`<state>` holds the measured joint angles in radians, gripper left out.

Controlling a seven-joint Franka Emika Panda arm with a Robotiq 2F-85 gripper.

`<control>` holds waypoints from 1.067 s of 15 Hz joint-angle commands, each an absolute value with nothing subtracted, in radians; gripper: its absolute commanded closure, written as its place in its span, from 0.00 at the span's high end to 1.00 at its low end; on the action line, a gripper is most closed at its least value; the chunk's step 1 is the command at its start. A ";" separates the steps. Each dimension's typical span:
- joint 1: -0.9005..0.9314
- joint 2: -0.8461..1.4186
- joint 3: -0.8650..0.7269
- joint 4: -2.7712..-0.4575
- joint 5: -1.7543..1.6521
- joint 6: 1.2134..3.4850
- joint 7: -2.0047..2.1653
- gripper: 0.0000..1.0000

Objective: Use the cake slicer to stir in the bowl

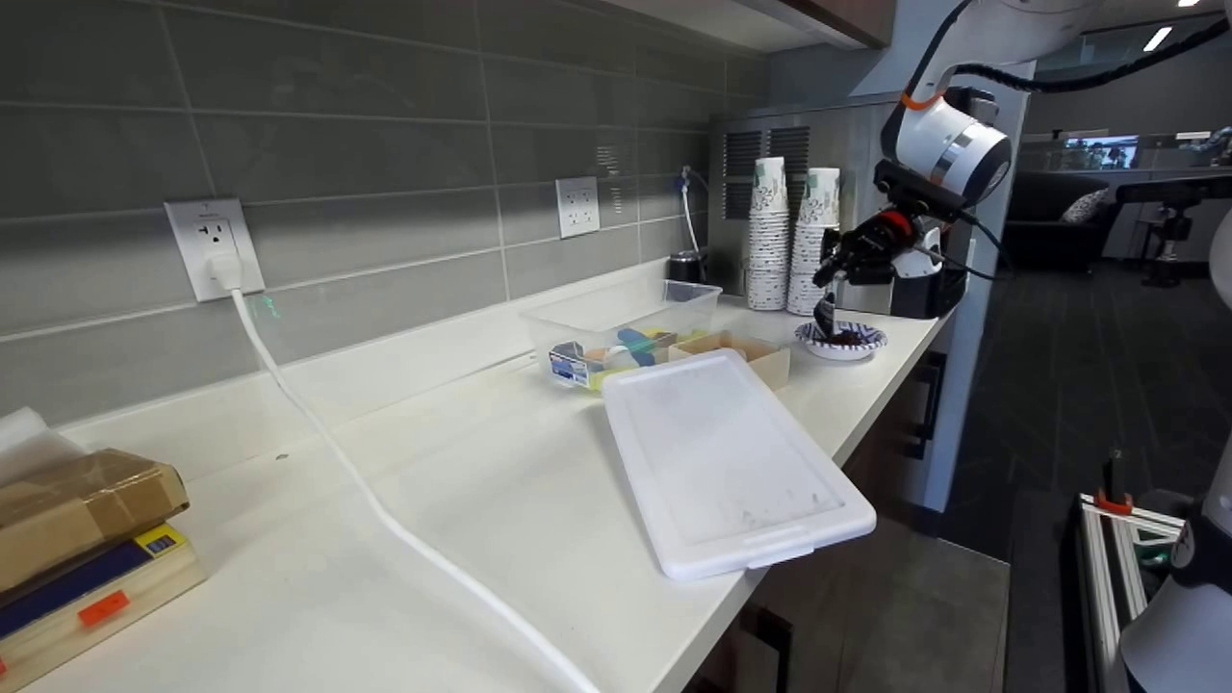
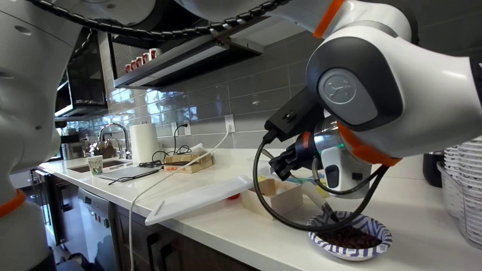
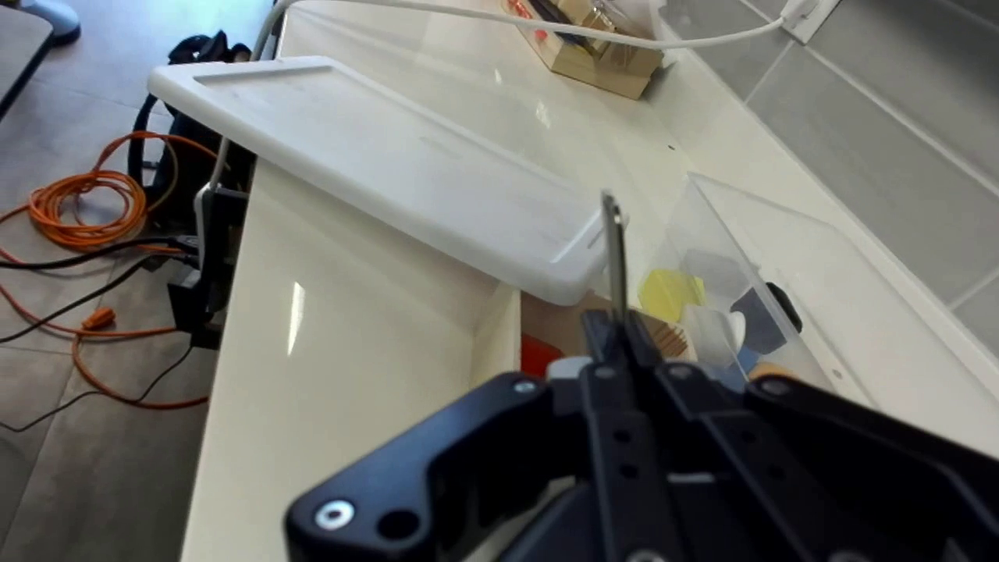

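The bowl (image 1: 840, 353) is small and white with a blue-patterned rim. It stands near the counter's front edge in both exterior views (image 2: 352, 255) and holds dark brown bits. The bowl is out of the wrist view. My gripper (image 3: 620, 321) is shut on the cake slicer (image 3: 616, 257), whose thin metal end sticks up past the fingertips. In an exterior view, the cake slicer (image 2: 314, 194) slants down with its pale part above and its darker end inside the bowl, at the contents. My gripper (image 2: 280, 167) is above and to one side of the bowl.
A wooden box (image 2: 276, 203) and a clear plastic bin (image 1: 621, 313) with small items stand beside the bowl. A white lid (image 1: 731, 452) leans on the box and overhangs the counter edge. Stacks of paper cups (image 1: 768, 250) and a dark container (image 1: 685, 267) stand behind.
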<state>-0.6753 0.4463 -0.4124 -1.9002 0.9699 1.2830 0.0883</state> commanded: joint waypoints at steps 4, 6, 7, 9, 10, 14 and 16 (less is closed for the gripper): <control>-0.713 0.519 -0.421 -1.893 0.937 1.195 0.097 0.01; -0.723 0.522 -0.429 -1.887 0.925 1.181 0.103 0.01; -0.723 0.512 -0.441 -1.886 0.914 1.197 0.110 0.01; -0.718 0.491 -0.462 -1.887 0.894 1.243 0.115 0.01; -0.715 0.481 -0.471 -1.890 0.887 1.270 0.112 0.01; -0.703 0.460 -0.471 -1.907 0.871 1.395 0.076 0.01; -0.688 0.437 -0.459 -1.925 0.871 1.441 0.082 0.01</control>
